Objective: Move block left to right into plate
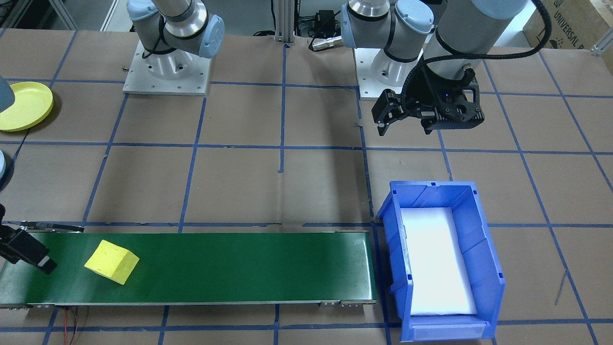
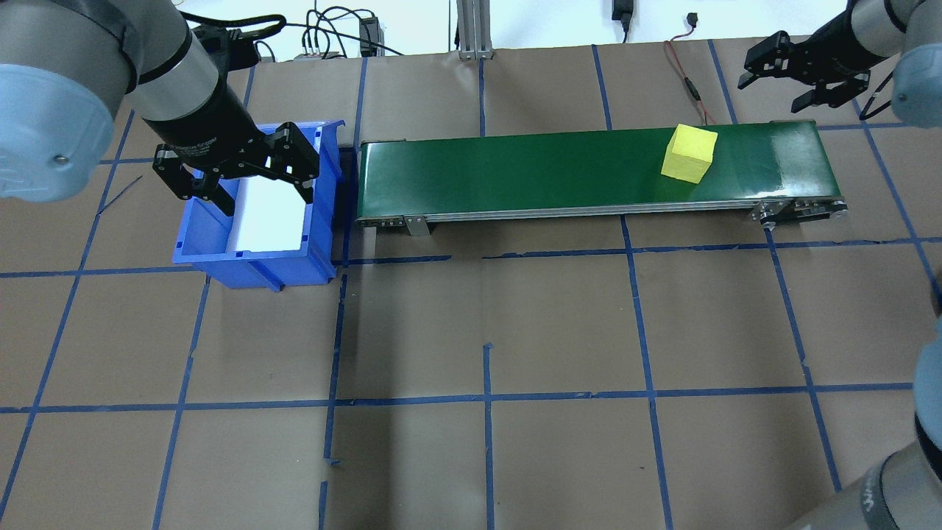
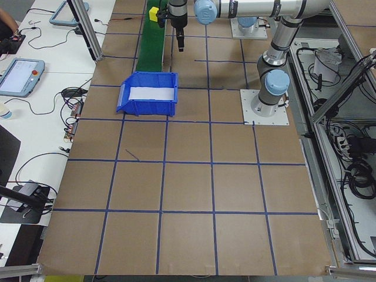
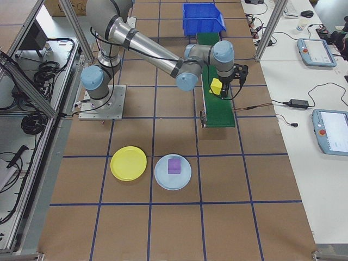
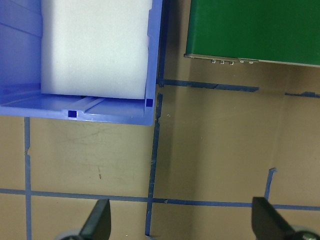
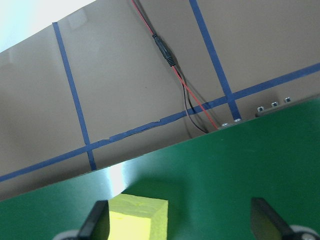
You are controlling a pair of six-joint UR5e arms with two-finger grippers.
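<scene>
Your right gripper (image 2: pixel 798 70) hangs spread wide and empty beside the green conveyor belt (image 2: pixel 559 173), near the yellow foam block (image 2: pixel 689 152) resting on it. Your left gripper (image 2: pixel 239 173), also spread, hovers above the table beside the blue bin (image 2: pixel 324 243).

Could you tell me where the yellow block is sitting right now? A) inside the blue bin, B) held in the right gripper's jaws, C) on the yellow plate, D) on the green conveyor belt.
D: the yellow block rests on the green conveyor belt near the right gripper, whose jaws are open and empty; the blue bin holds only a white liner.
</scene>
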